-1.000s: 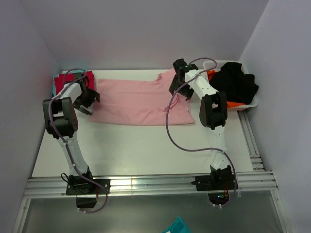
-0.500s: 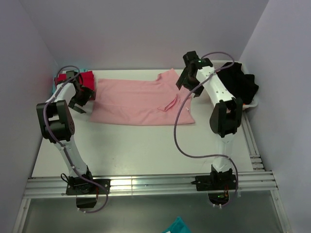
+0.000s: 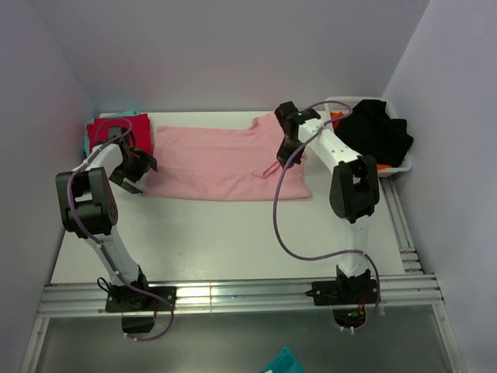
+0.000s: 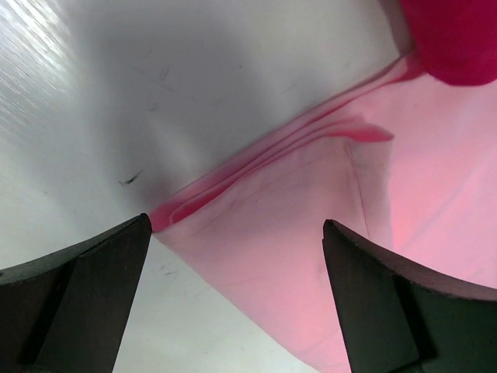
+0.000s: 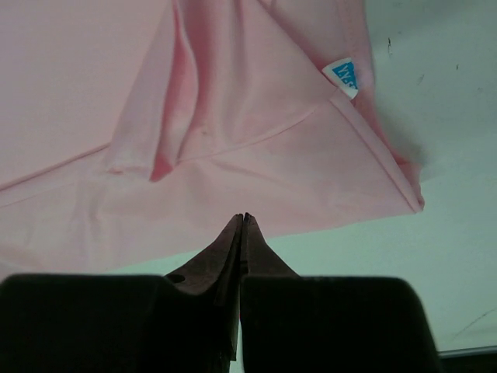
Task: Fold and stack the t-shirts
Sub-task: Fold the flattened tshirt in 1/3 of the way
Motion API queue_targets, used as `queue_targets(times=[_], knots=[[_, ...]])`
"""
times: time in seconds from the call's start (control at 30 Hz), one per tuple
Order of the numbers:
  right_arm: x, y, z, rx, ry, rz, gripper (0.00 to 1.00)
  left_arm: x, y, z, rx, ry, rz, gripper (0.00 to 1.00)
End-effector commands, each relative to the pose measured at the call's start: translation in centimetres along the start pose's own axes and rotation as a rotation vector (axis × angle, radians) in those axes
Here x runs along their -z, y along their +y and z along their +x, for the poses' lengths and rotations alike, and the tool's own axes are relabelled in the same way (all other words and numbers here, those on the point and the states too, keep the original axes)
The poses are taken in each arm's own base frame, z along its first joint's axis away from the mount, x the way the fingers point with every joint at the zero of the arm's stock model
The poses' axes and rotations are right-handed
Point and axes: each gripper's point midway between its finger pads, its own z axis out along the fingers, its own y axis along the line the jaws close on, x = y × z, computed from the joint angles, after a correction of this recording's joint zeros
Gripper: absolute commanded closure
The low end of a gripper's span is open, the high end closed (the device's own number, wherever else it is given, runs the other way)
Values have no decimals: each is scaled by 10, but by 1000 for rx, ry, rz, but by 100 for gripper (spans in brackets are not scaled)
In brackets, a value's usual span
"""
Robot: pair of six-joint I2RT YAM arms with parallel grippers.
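1. The left end effector [image 4: 233,229] gapes wide with nothing in it. Its jaws stand either side of the near-left corner of the pink t-shirt [image 4: 373,233], where several hems lie stacked.
2. The right end effector [image 5: 243,221] is pinched right together, and I see no cloth between the tips. It hangs well above the pink shirt's folded sleeve, with the blue label [image 5: 342,76] off toward 1 o'clock.
3. To my eye the next fold is being set up. The left should come straight down and take every layer at that corner. The right must part its tips before it can bite the cloth. Lifting both ends together would keep the hem straight.
4. The left arm [image 3: 93,198] climbs from its base at 7 o'clock to a high elbow, wrist tipped down at the shirt's left end. The right arm [image 3: 349,179] reaches from 5 o'clock toward 12, wrist bent over the sleeve.
5. The pink shirt lies flat across the far half of the counter [image 3: 233,233]. The red t-shirt [image 3: 116,128] sits folded at 10 o'clock, just beside it, with a sliver of teal t-shirt [image 3: 85,142] at its edge. A basket [image 3: 404,163] of dark cloth stands at 2 o'clock.
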Motion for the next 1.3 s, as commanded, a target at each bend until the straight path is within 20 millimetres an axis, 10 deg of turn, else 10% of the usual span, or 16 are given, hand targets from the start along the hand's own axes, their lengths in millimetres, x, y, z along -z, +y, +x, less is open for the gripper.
queue_targets(times=[0.0, 0.37, 0.93, 1.0, 1.07, 1.27], knots=[[-22, -7, -1, 10, -6, 60, 100, 23, -22, -5, -36, -35, 115, 1], [-73, 6, -5, 23, 33, 130, 100, 24, -17, 0, -58, -26, 115, 2], [-93, 54, -18, -12, 57, 26, 100, 9, -9, 9, -75, -4, 104, 2], [-92, 75, -23, -23, 57, -64, 77, 6, -8, 10, -77, 0, 99, 2], [-84, 93, -32, -42, 34, -145, 21, 3, -8, 10, -75, 2, 101, 2], [-23, 152, -86, -96, -131, -432, 9, -3, -9, 13, -71, 19, 106, 3]])
